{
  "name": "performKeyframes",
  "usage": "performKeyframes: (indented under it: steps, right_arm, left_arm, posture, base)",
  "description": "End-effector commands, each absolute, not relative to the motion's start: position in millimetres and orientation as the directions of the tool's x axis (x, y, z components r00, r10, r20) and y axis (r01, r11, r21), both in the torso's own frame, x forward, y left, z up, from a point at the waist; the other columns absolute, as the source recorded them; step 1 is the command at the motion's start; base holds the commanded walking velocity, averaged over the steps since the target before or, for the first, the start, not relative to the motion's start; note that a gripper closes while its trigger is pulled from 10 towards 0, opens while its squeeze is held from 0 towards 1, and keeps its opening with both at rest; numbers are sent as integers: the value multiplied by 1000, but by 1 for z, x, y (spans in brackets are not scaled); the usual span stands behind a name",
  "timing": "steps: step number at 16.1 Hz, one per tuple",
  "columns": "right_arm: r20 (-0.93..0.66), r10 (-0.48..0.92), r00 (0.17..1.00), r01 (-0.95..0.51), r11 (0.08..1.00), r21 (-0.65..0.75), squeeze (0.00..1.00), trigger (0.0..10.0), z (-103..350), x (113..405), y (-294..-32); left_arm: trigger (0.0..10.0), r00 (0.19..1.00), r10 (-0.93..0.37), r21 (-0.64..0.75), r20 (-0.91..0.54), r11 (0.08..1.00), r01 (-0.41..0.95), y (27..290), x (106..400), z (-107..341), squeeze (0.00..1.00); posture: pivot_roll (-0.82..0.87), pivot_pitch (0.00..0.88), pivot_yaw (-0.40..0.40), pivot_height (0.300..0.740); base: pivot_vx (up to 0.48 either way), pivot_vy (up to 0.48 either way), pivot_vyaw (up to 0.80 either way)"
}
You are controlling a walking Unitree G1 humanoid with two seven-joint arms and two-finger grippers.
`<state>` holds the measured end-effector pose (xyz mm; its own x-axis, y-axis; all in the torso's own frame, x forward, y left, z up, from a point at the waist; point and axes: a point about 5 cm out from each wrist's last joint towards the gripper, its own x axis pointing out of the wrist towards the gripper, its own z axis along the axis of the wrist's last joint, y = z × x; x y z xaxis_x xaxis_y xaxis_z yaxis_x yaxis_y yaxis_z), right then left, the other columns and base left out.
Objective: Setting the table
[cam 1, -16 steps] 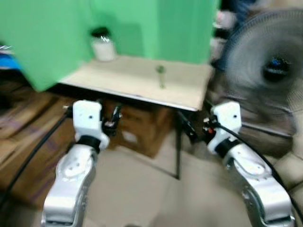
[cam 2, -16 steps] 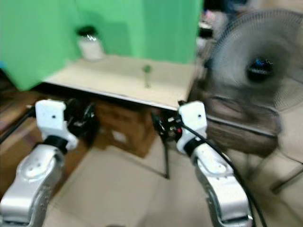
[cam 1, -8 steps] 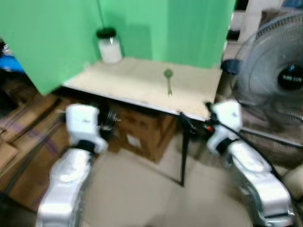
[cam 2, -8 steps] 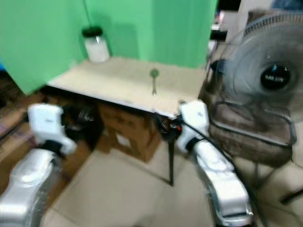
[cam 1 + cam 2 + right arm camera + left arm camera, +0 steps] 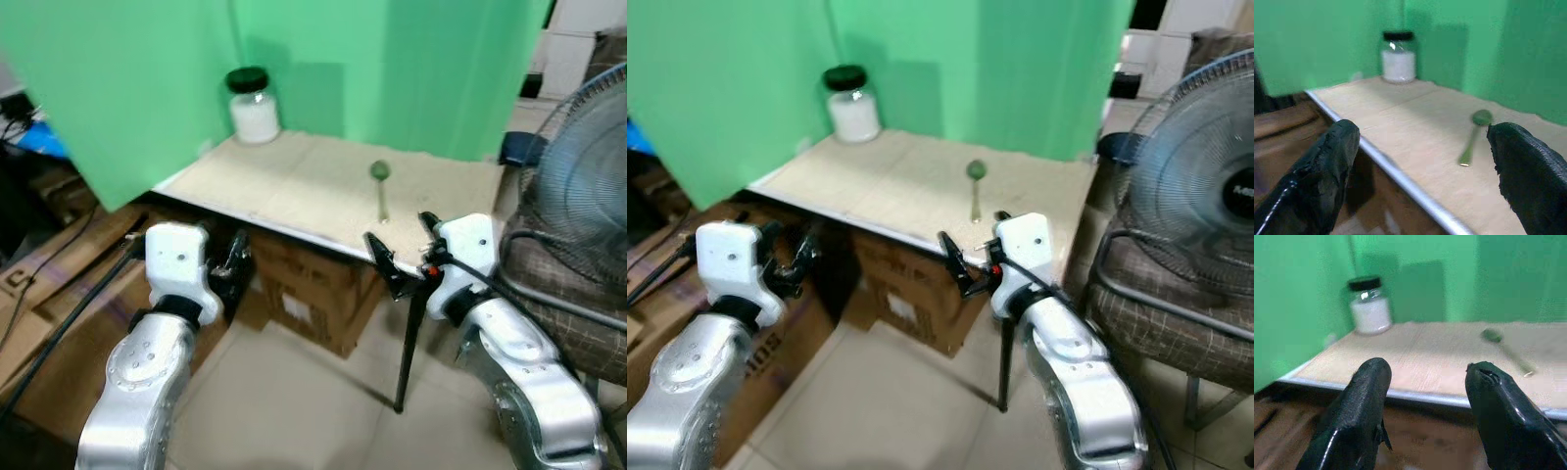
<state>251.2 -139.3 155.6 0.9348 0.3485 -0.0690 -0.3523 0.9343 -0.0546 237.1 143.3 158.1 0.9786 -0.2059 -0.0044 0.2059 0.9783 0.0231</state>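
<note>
Mostly the head views are soft with blur, so fine detail on the tabletop (image 5: 294, 181) is hard to read, and its underside is in deep shade. One spoon (image 5: 380, 186) lies on the pale surface toward the 2 o'clock side, its green bowl pointing at 12 o'clock and the thin handle running back toward the near edge; its handle end is faint in both eye views. One jar (image 5: 251, 106) with a black lid and white contents stands at the far 11 o'clock corner, touching nothing else, well apart from the spoon. A green backdrop (image 5: 127, 78) hides everything behind the tabletop.

Two pincers are raised in front of the near edge. The left pincer (image 5: 1425, 396) is at 8 o'clock, fingers spread wide with nothing between them; in the left eye view its fingers blend into the dark under the tabletop. The right pincer (image 5: 1425, 161) is at 4 o'clock by the table's leg (image 5: 409, 333), also gaping wide and holding nothing, with the spoon seen between its fingertips but well beyond them.

One fan (image 5: 588, 186) stands at 3 o'clock, cut off by the frame edge. Cardboard boxes (image 5: 313, 289) sit under the tabletop, partly hidden by the arms; how many there are cannot be told
</note>
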Motion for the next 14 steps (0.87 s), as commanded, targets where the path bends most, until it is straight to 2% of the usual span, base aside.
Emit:
performKeyframes:
  steps: [1,7,14]
  right_arm:
    - [-36,375,926,-376,925,-46,1000,10000,163,253,-130]
    - [-82,362,929,-365,931,-22,1000,10000,162,264,-126]
    - [-204,272,940,-284,959,-29,1000,10000,156,278,-132]
  left_arm:
    - [10000,984,-179,50,-10,983,179,153,236,158,0]
    - [10000,976,-215,72,-21,974,216,152,234,157,0]
    - [10000,945,-324,93,-51,940,327,142,234,153,0]
  posture:
    - [70,0,97,740]
    - [87,0,87,740]
    - [84,0,101,740]
  base:
    - [368,0,0]
    - [367,0,0]
    - [365,0,0]
